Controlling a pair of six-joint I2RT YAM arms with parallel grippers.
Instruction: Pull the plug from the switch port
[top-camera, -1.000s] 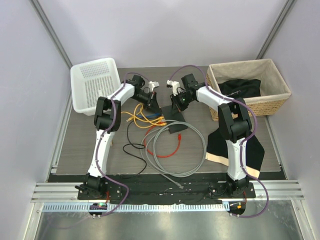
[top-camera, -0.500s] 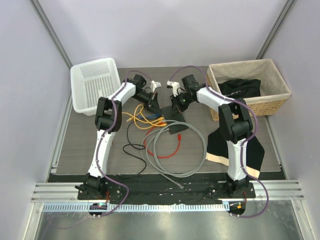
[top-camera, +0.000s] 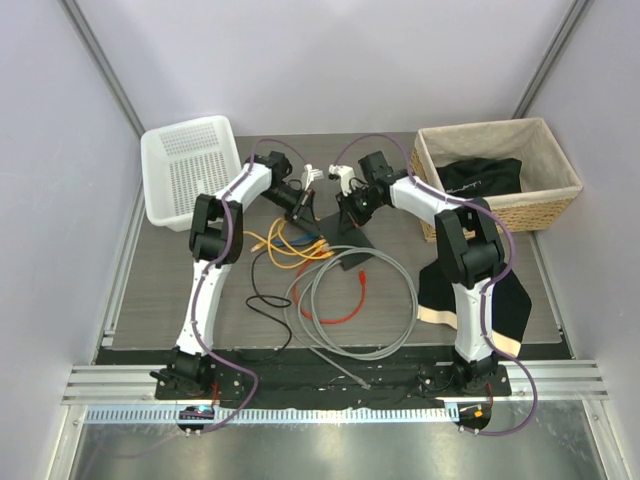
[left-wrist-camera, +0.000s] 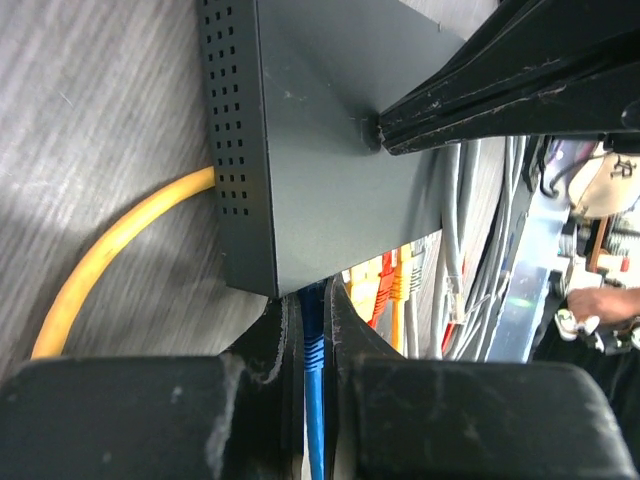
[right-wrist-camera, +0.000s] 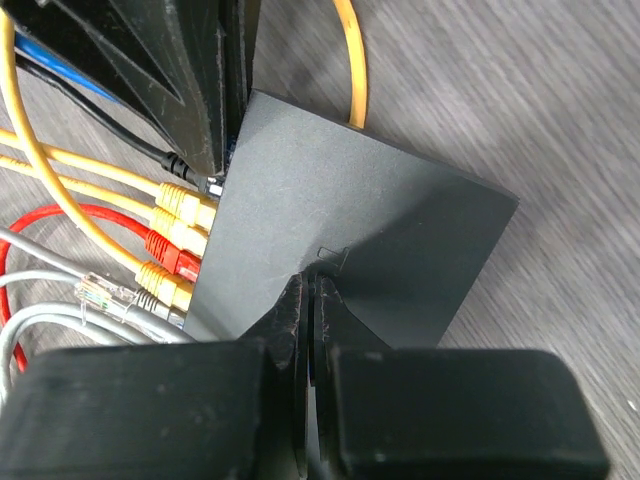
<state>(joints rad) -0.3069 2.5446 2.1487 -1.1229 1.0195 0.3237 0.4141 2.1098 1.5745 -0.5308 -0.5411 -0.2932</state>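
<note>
Pinches the blue cable (left-wrist-camera: 313, 400) tight in the left hand (left-wrist-camera: 312, 300), right at the socket edge of the switch (left-wrist-camera: 330, 150). Presses the closed, empty right hand (right-wrist-camera: 307, 300) tip-down on its flat matte-black top. Shows vent holes (left-wrist-camera: 228, 120) from the left wrist only; yellow plugs (right-wrist-camera: 175, 200) and a red plug (right-wrist-camera: 172, 250) plainest from the right. Sits mid-worktop (top-camera: 160, 290), between the arms.

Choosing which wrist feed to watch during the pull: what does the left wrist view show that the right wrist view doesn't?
Only left wrist: the left gripper shut on the blue plug, and the perforated side wall of the switch. Only right wrist: a black cable reaching the port edge. Both: the switch, the right gripper shut with its tips on it, yellow plugs, a red plug, grey cables.
</note>
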